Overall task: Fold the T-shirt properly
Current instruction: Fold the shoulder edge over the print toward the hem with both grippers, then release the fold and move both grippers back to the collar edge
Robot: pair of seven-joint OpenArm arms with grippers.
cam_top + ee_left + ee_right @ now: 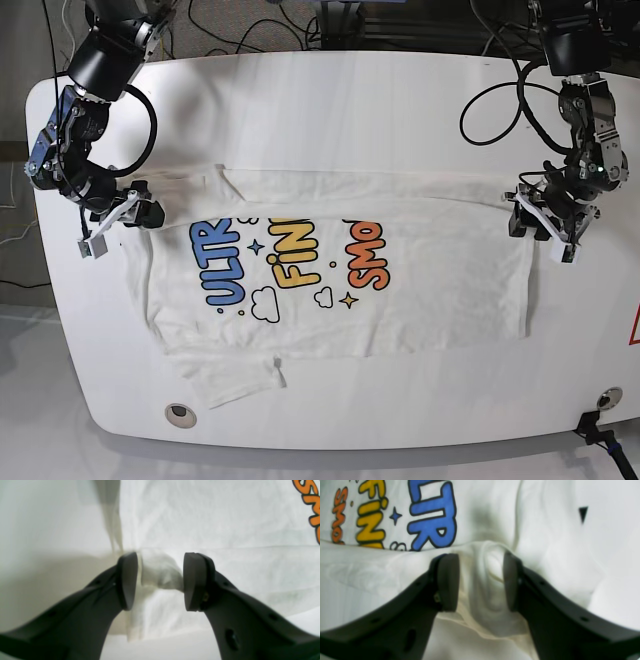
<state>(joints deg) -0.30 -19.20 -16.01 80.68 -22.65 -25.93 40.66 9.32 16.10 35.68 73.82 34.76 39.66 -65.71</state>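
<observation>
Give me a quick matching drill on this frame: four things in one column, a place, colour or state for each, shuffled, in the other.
Things:
1. left gripper
2. right gripper
3. "ULTR" lettering
4. "FIN" lettering

States:
A. yellow
B. jaws apart, by the blue letters
C. blue
D. jaws apart around a bunched fold at the T-shirt end nearest the orange letters

Pairs: 1-D, 2-B, 3-C, 4-A
</observation>
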